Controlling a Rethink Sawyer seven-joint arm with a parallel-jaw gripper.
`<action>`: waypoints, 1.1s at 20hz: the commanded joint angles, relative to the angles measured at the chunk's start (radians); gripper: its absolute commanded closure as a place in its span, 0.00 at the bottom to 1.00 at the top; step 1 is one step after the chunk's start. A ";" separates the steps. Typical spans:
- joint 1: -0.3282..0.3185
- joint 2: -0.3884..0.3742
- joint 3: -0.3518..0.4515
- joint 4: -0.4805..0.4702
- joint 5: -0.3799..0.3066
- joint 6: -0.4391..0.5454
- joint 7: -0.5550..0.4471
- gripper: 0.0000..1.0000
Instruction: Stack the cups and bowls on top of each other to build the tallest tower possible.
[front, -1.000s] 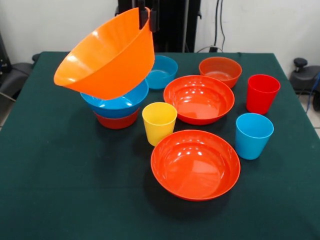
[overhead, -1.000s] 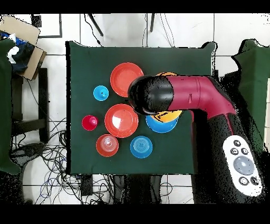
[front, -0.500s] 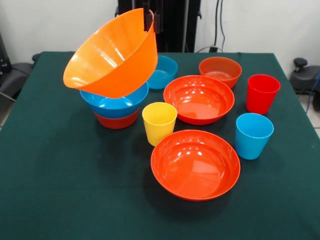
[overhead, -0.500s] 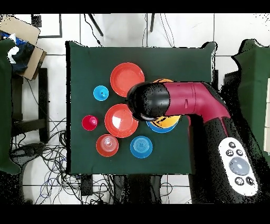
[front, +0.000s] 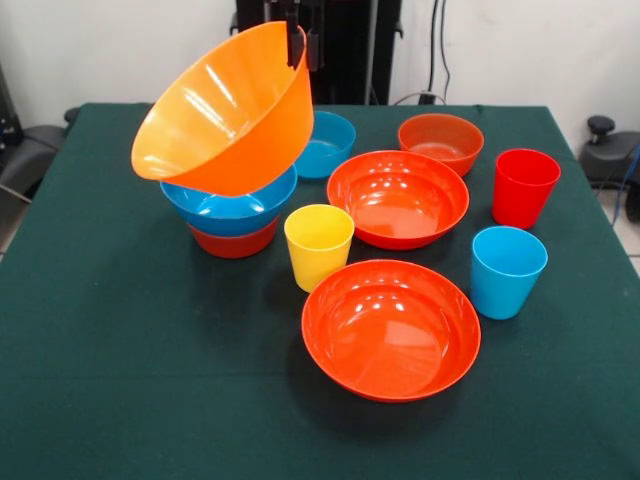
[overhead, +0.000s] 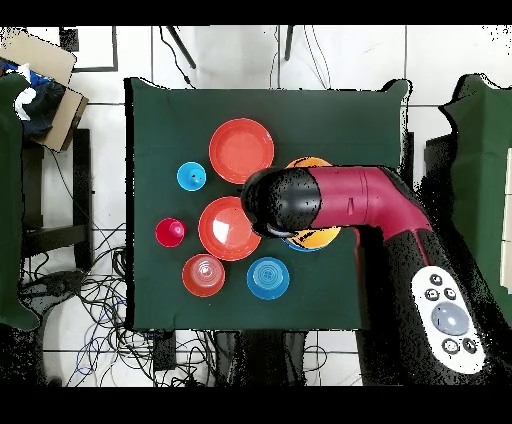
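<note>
My gripper is shut on the far rim of the huge orange bowl and holds it tilted, its opening facing left. The bowl's base is right above the large blue bowl, which sits on a small red-orange bowl. I cannot tell whether the two touch. The yellow cup, light blue cup and red cup stand upright on the table. In the overhead view the arm hides the pile, and only slivers of the orange bowl show.
Two wide red-orange bowls stand mid-table. A small blue bowl and a small red-orange bowl stand at the far side. The green table has free room at the near left.
The orange bowl has shifted a little to the right in the front view and tipped more steeply over the blue bowl. The arm has moved with it. Nothing else moved.
</note>
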 joint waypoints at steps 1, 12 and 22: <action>-0.006 0.032 -0.052 0.086 -0.060 -0.076 0.021 1.00; 0.002 0.067 -0.082 0.088 -0.086 -0.134 0.040 1.00; 0.012 0.097 -0.098 0.060 -0.093 -0.150 0.022 1.00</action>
